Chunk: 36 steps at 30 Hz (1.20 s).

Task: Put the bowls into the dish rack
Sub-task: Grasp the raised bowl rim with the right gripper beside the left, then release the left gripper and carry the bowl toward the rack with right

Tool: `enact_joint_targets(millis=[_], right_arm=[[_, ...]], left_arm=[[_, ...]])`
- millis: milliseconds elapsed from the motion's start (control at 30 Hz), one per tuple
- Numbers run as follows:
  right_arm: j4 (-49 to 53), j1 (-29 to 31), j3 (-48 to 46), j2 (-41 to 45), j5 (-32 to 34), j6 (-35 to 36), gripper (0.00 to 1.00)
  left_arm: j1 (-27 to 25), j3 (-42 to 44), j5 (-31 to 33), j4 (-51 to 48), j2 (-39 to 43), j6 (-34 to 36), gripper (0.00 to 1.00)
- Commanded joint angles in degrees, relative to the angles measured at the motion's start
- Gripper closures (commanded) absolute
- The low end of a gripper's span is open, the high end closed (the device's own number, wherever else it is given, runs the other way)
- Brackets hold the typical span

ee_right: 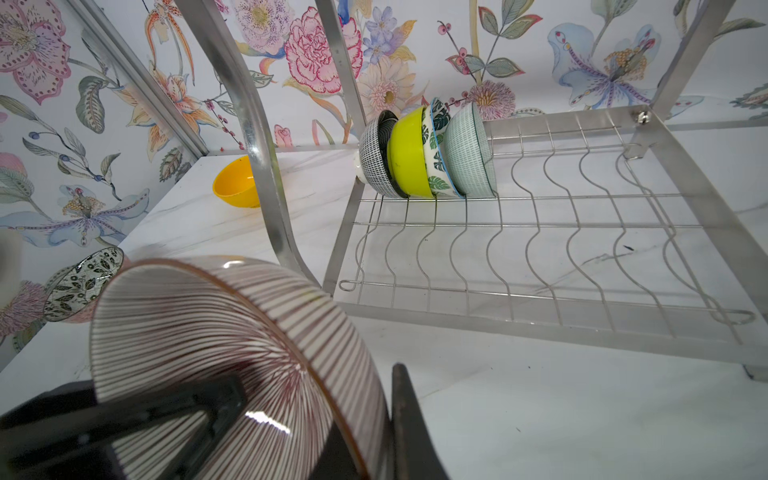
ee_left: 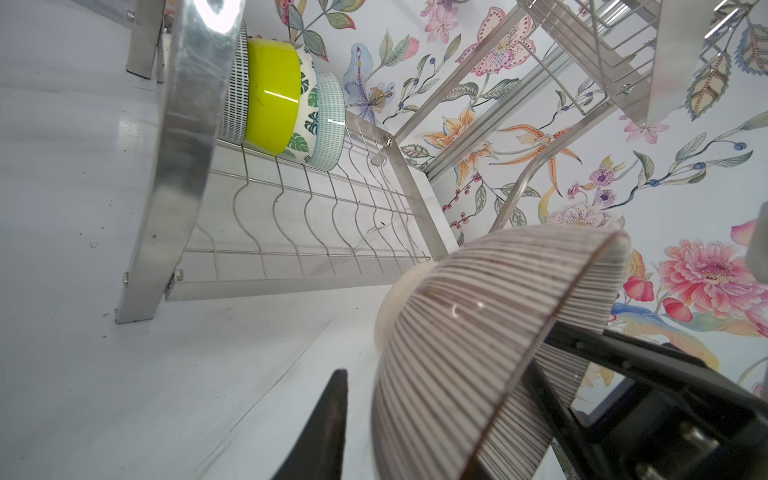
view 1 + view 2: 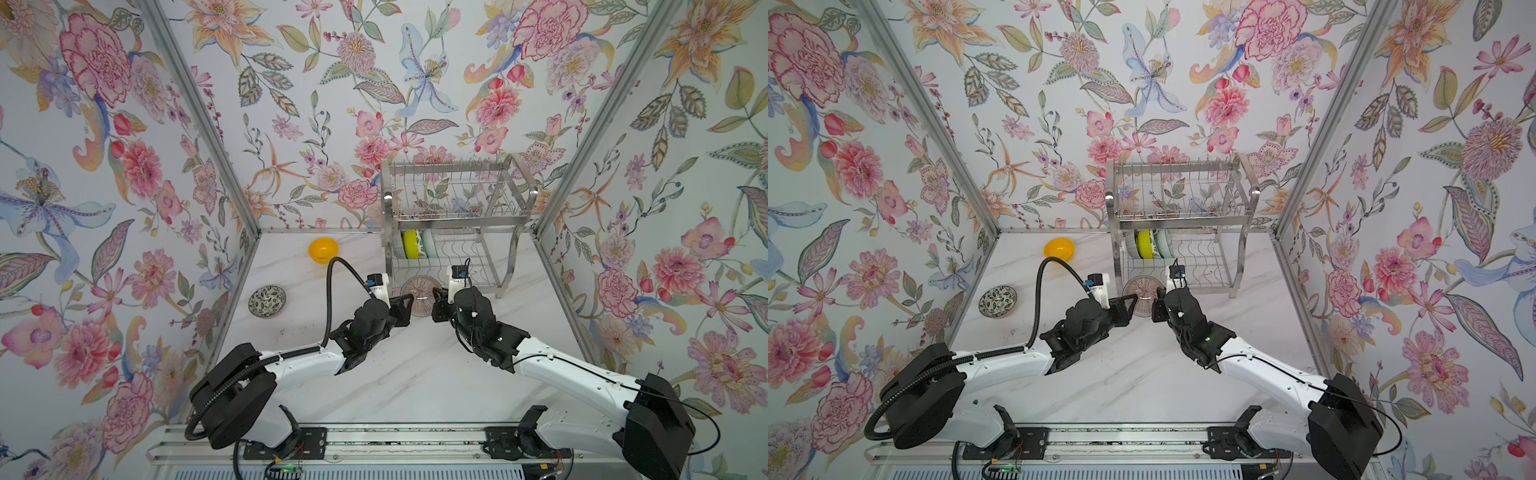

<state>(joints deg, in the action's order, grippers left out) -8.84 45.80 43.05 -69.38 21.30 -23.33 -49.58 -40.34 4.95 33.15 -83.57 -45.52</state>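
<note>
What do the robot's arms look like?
The left arm and right arm are white tubes with black joints. The left gripper and right gripper are black, two-fingered. A ribbed black hose follows the left arm; a thin black wire the right.

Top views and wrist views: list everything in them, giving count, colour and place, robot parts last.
dish rack: one, shiny steel, two tiers, table's far right.
racked bowls: four, black-white, lime-green, leaf-print, pale green, on edge at lower tier's left end.
ribbed bowl: one, pinkish striped glass, on edge before the rack.
yellow bowl: one, orange-yellow, table, left of rack.
floral bowl: one, dark, table's left edge.
table: one, white marble.
walls: three, floral print.
left gripper: one, black, fingers astride ribbed bowl's rim.
right gripper: one, black, fingers shut on its opposite rim.
</note>
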Motion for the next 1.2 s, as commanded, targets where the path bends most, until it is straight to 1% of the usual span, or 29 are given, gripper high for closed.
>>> enact_joint_targets(millis=[0, 67, 100, 133, 267, 300, 367, 400, 500, 567, 600, 700, 800, 867, 1067, 1167], right_arm=[[-6.4, 0.8, 0.1, -0.3, -0.2, -0.8, 0.99], [-6.4, 0.8, 0.5, -0.8, -1.0, -1.2, 0.95], [-6.2, 0.8, 0.7, -1.1, -1.4, -1.3, 0.92], [-5.8, 0.7, 1.0, -1.4, -2.0, -1.7, 0.87], [-5.1, 0.5, 1.7, -2.3, -5.7, -3.1, 0.79], [-4.5, 0.4, 2.1, -2.8, -6.4, -3.6, 0.76], [-3.5, 0.2, 2.9, -3.7, -7.9, -5.0, 0.65], [-3.2, -0.1, 3.2, -4.1, -8.8, -5.7, 0.62], [-2.8, -1.4, 4.3, -5.3, -12.6, -8.4, 0.51], [-2.5, -2.5, 5.3, -6.0, -15.8, -10.1, 0.4], [-2.6, -2.9, 5.5, -6.1, -17.1, -10.8, 0.36], [-2.5, -4.2, 5.5, -5.7, -19.3, -13.9, 0.23], [-3.6, -6.1, 4.4, -4.2, -21.6, -18.0, 0.09], [-4.4, -7.5, 3.6, -2.7, -23.3, -20.5, 0.02], [-4.2, -10.5, 2.8, 0.4, -25.8, -25.5, 0.01], [-3.1, -12.3, 2.6, 1.6, -25.9, -29.4, 0.02]], left_arm=[[-0.4, 0.2, 1.8, -0.3, 1.0, 1.4, 0.83], [-0.4, 0.3, 2.0, -0.1, 1.3, 1.3, 0.99], [-0.4, 0.3, 2.2, -0.1, 1.4, 1.4, 1.0], [-0.4, 0.3, 2.6, -0.3, 1.5, 1.5, 1.0], [-0.4, 0.7, 4.9, -0.8, 2.6, 2.4, 1.0], [-0.4, 0.8, 6.0, -1.1, 2.9, 2.8, 1.0], [-0.2, 0.5, 7.9, -2.1, 3.5, 3.7, 1.0], [-0.2, 0.3, 8.5, -2.4, 3.7, 4.0, 1.0], [0.1, 0.1, 11.2, -3.1, 3.5, 4.6, 1.0], [0.3, -0.3, 13.5, -4.0, 2.9, 4.4, 1.0], [0.5, -0.7, 14.3, -4.9, 2.6, 4.5, 1.0], [0.7, -2.4, 16.4, -7.1, 1.5, 5.4, 1.0], [0.8, -3.1, 19.2, -7.6, 1.0, 6.3, 1.0], [0.8, -3.4, 21.6, -8.1, 1.0, 6.5, 1.0], [0.8, -3.8, 27.4, -10.0, 1.1, 7.2, 1.0], [0.8, -3.7, 31.0, -11.2, 1.1, 7.0, 1.0]])
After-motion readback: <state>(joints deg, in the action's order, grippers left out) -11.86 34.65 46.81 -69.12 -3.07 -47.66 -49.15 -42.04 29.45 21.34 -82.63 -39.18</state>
